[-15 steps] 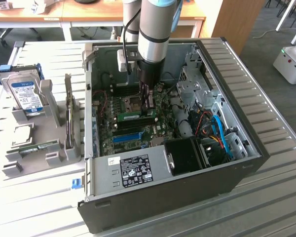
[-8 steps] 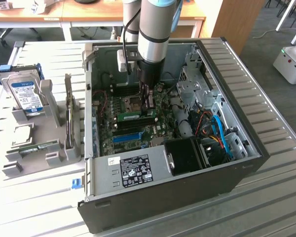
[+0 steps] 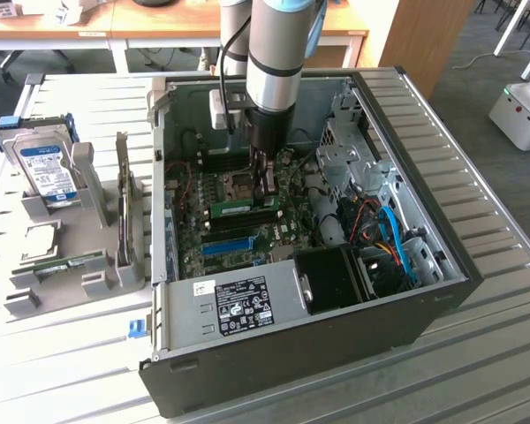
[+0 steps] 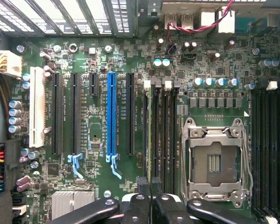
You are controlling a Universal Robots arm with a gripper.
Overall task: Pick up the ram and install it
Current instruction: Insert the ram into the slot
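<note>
The gripper (image 3: 267,187) hangs straight down into the case (image 3: 336,340), its fingers (image 4: 142,187) drawn almost together, likely so they fit among the tight slots (image 4: 161,126). Whether they pinch anything cannot be told. The ram (image 3: 238,209) stands on edge just beside the fingertips, along the slots next to the socket (image 4: 213,161), aligned as seating demands.

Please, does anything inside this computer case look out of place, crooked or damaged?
Nothing looks damaged or spilled. The ram lies in line with the memory slots, at the shut end effector. Only the processor socket is bare, with no cooler.
</note>
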